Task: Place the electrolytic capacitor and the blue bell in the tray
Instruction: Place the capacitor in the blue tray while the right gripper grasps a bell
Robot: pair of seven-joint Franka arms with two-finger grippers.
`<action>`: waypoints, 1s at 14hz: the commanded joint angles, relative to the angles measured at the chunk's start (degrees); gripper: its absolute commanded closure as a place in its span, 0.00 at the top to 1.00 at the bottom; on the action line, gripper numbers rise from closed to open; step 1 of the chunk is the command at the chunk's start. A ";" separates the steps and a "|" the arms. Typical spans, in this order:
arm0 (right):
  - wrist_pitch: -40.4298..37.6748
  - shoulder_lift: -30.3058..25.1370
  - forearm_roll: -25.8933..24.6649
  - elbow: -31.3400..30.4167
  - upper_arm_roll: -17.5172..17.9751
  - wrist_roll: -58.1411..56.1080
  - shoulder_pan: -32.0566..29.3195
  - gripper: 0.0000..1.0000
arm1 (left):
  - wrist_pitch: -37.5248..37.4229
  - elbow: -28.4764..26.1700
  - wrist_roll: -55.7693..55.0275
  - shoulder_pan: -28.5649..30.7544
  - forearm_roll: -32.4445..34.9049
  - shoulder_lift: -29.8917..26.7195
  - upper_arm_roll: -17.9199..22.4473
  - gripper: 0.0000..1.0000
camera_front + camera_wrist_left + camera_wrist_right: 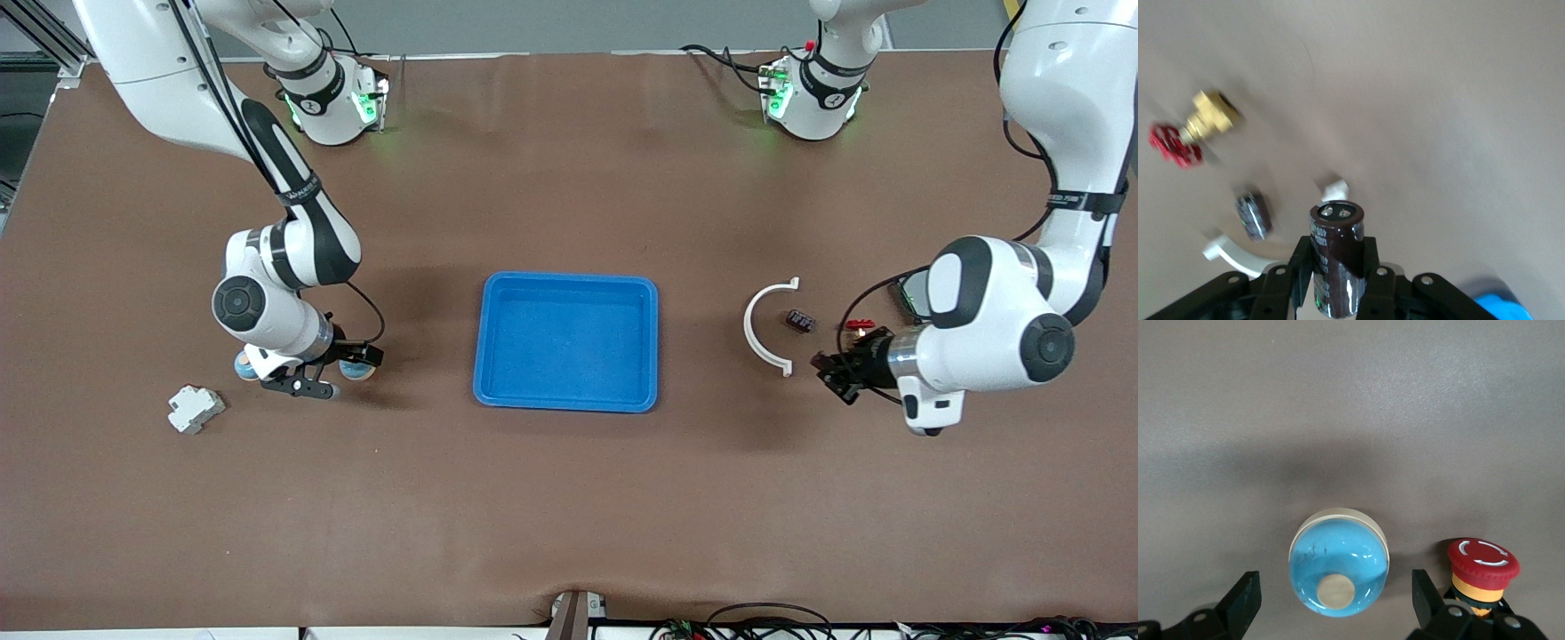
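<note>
1. Your left gripper [1337, 280] is clamped on the electrolytic capacitor [1335, 260]: the dark brown can stands between the two fingers [1300, 263], its terminal end sticking out past the tips.
2. Just past those jaws you can see a second small dark capacitor [1253, 215] lying on the table, with the white curved clip [1228, 252] beside it.
3. Farther out from the left jaws lies a brass valve with a red handle [1191, 130], blurred.
4. Your right gripper [1331, 600] stands wide open and low over the table, one finger [1245, 597] on each side of the blue bell [1339, 561]. The bell sits between the jaws; neither finger touches it.
5. Just outside one right finger stands a red emergency-stop button [1482, 570].
6. Farther from the right jaws, toward the right arm's end of the table, lies a white plastic block [195, 408].
7. The tray [567, 404] lies between your two grippers, well apart from both, with nothing in it; a corner [1501, 308] of it shows in the left wrist view.
</note>
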 commanded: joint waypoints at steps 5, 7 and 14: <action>0.67 1.50 -0.72 1.35 -0.12 -0.03 0.00 1.00 | 1.04 1.59 -12.99 -12.19 -0.53 1.04 -2.97 0.00; 0.67 1.94 -0.72 1.70 -0.12 0.06 0.00 1.00 | 2.88 1.77 -16.85 -15.37 -0.01 2.44 -2.88 0.00; 1.11 3.08 -0.72 1.61 -0.12 -0.03 0.27 1.00 | 8.34 3.18 -28.65 -26.01 4.12 9.46 -2.27 0.00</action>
